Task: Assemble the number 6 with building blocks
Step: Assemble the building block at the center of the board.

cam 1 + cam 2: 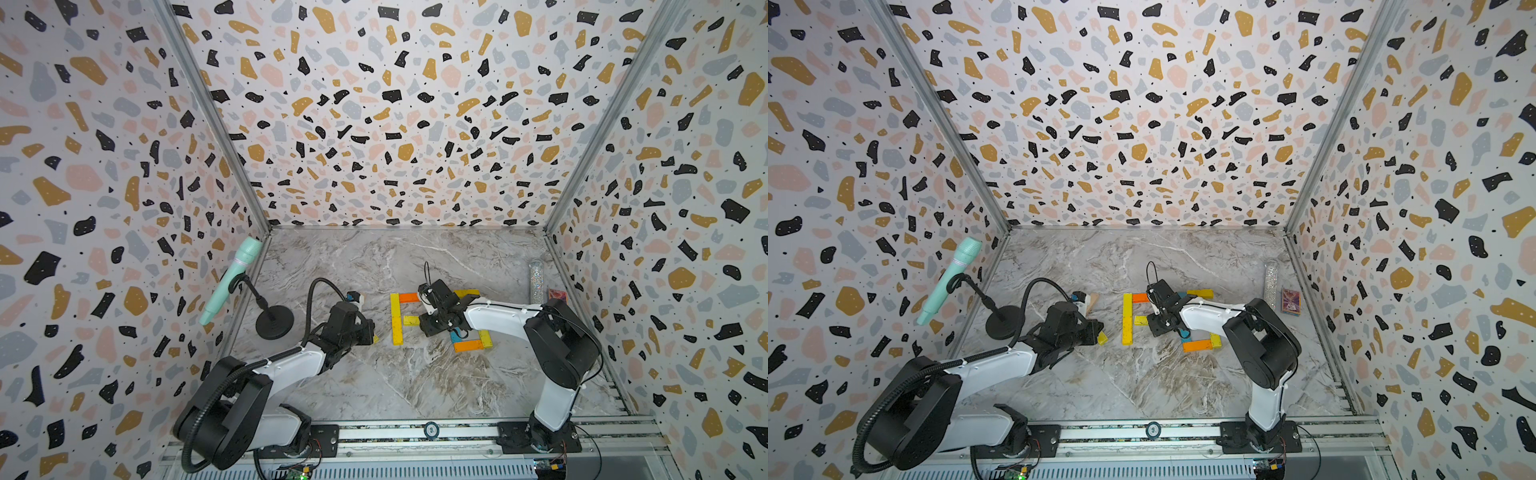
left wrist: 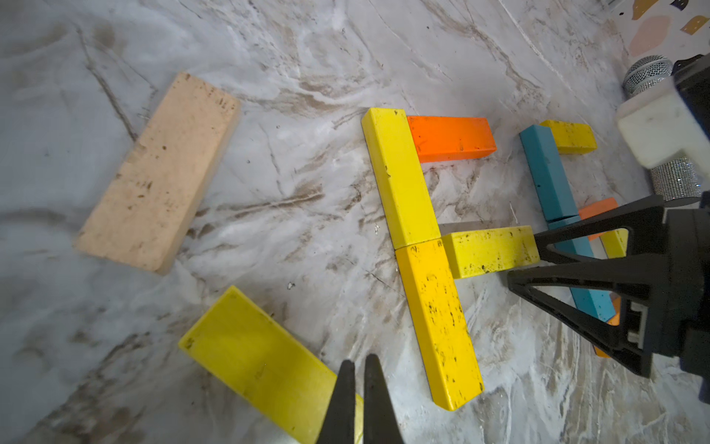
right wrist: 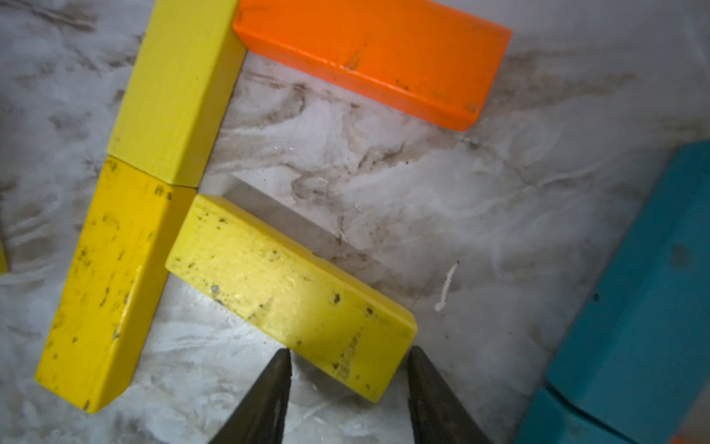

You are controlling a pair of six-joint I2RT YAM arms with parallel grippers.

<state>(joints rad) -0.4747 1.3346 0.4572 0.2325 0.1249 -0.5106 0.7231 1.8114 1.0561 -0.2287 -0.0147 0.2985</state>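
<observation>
In both top views the building blocks form a figure at mid table. Two yellow blocks [image 1: 397, 318] lie end to end as a column, with an orange block [image 2: 449, 138] against its far end. A short yellow block [image 3: 284, 292] juts sideways from the column's middle. My right gripper [image 3: 349, 359] is open, its tips on either side of that block's free end, which sits skewed between them. Teal blocks [image 2: 545, 169] and further orange and yellow ones [image 1: 469, 345] lie beyond. My left gripper [image 2: 360, 369] is shut and empty, over a loose yellow block [image 2: 253, 357]. A beige block [image 2: 161, 173] lies apart.
A mint microphone [image 1: 232, 278] leans on a black stand with a round base [image 1: 274, 322] at the left wall. A glittery tube [image 1: 536, 280] and a red patterned box [image 1: 557, 296] stand at the right wall. Patterned walls close three sides.
</observation>
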